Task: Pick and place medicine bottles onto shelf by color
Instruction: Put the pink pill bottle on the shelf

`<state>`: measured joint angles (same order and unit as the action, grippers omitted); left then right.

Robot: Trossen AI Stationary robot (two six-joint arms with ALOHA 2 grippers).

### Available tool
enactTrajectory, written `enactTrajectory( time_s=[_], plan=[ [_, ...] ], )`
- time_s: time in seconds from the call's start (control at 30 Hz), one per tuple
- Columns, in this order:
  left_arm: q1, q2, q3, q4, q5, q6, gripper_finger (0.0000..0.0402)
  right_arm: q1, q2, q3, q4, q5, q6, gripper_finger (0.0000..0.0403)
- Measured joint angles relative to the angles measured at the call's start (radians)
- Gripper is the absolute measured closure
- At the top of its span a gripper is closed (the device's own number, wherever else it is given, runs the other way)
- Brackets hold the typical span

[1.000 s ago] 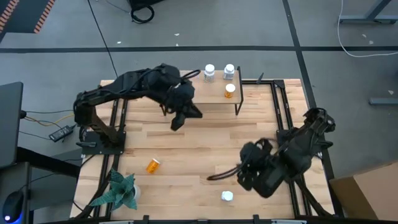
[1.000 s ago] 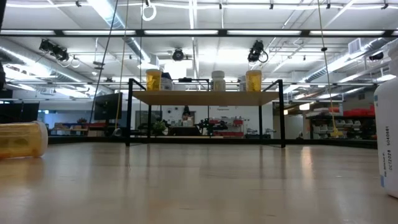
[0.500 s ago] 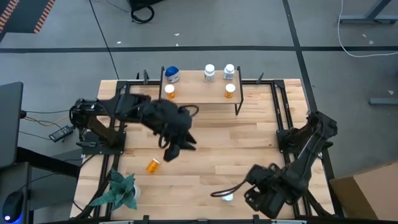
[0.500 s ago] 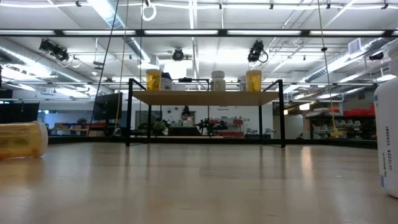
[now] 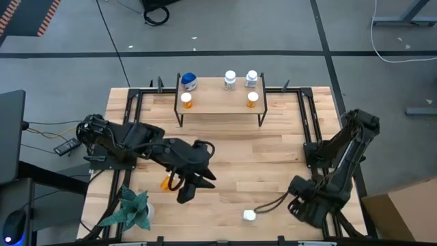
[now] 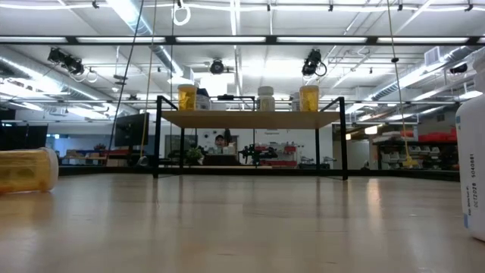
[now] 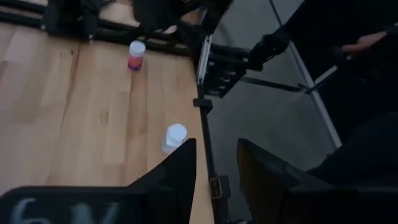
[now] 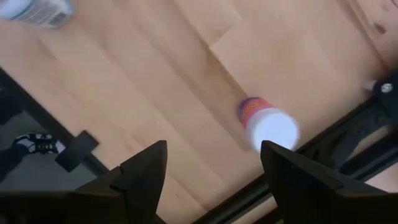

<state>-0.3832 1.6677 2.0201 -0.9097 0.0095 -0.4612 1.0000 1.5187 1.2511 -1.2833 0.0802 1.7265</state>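
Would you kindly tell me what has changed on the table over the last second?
The left hand drew back from the shelf toward the lying orange bottle at the near left, uncovering a blue-lidded bottle and an orange one on the shelf's left end. The right hand swung away to the near right corner, beside the white bottle. Both hands stand open, holding nothing. The other shelf bottles and the plant stayed put.

The white bottle (image 6: 473, 171) at the right edge of the low view carries small vertical print, legible in part, such as "OCT2028". No other text is legible.
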Motion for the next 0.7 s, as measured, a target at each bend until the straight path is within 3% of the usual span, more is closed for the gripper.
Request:
enactTrajectory(
  time_s=[0.13,0.27,0.4,0.6,0.7],
  plan=[
    [-0.001,0.008,0.0,0.011,-0.007,-0.001,0.0278,0.0,-0.124,-0.13,0.068,-0.008,0.009,0.0137],
    [-0.001,0.013,0.0,0.021,-0.009,-0.002,0.0273,-0.008,-0.187,-0.228,0.071,-0.105,-0.015,0.0137],
    [-0.001,0.014,0.0,0.022,-0.009,-0.002,0.0272,-0.006,-0.198,-0.258,0.071,-0.129,-0.017,0.0133],
    [-0.001,0.016,0.0,0.022,-0.01,0.001,0.0278,-0.01,-0.198,-0.264,0.082,-0.077,0.015,0.011],
    [0.0,0.016,0.0,0.022,-0.016,0.001,0.0276,-0.01,-0.198,-0.31,0.115,-0.112,0.062,0.0106]
  ],
)
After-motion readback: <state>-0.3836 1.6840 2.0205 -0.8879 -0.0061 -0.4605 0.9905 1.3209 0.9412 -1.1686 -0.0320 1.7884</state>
